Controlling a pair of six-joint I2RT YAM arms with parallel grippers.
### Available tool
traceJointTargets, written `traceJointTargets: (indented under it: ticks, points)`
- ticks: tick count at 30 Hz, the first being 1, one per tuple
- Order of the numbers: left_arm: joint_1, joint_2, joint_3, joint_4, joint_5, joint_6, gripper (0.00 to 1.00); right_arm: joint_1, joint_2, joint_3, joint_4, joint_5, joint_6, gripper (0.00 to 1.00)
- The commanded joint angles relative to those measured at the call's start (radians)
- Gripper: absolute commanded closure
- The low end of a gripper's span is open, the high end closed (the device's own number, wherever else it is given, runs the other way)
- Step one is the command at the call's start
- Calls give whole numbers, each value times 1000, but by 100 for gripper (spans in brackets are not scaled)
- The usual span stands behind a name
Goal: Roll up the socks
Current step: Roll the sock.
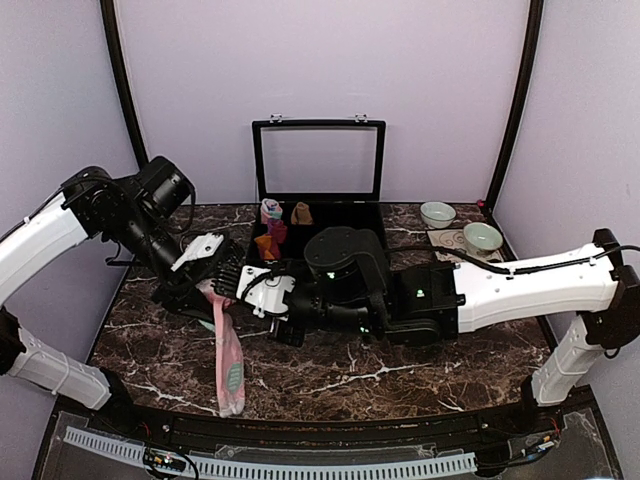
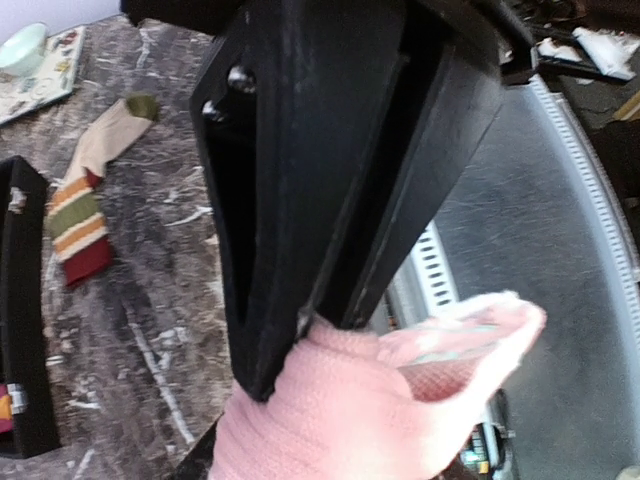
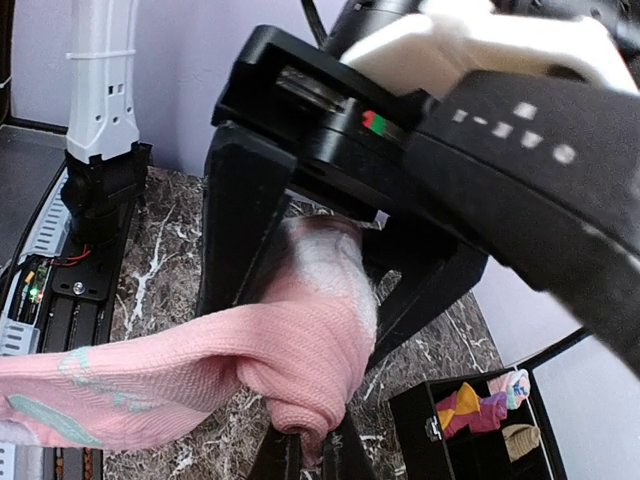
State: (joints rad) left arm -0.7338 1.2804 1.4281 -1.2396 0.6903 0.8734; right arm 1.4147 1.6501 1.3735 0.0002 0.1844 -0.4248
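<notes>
Right claw is clamping the pink sock, left claw is standing apart around it (not gripping). I'd be winding slowly, pulling the tail taut.

Two arms, two bowls, one black case, four rolled bundles, one pink sock, one striped sock.

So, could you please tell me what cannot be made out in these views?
Top view: striped sock unseen, likely under the right arm.
Right wrist view: right pincer tips cut off by the bottom edge, buried in pink sock.
Top view: bundles in the box too small to tell apart.
</notes>
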Motion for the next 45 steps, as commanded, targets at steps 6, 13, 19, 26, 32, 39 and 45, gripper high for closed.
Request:
traceJointTargets:
  ticks: [6,13,19,26,32,39,45]
  points:
    - [-36,-264,-219,410,-342,107,54,-28,31,25,108,16,241,100]
    - [-114,-335,-301,505,-447,174,55,-60,71,54,210,-58,429,100]
    - [-125,-360,-389,664,-679,228,58,-66,90,70,264,-96,533,100]
    - [-127,-400,-470,845,-814,297,95,-110,75,29,286,-152,715,100]
    - [-125,-339,-352,616,-630,125,100,-127,17,-43,308,-112,688,61]
    - [-76,-247,-253,412,-424,-105,100,-121,-108,-179,394,-66,556,1]
    - [-50,-189,-224,312,-332,-185,100,-82,-99,-180,363,-102,485,1]
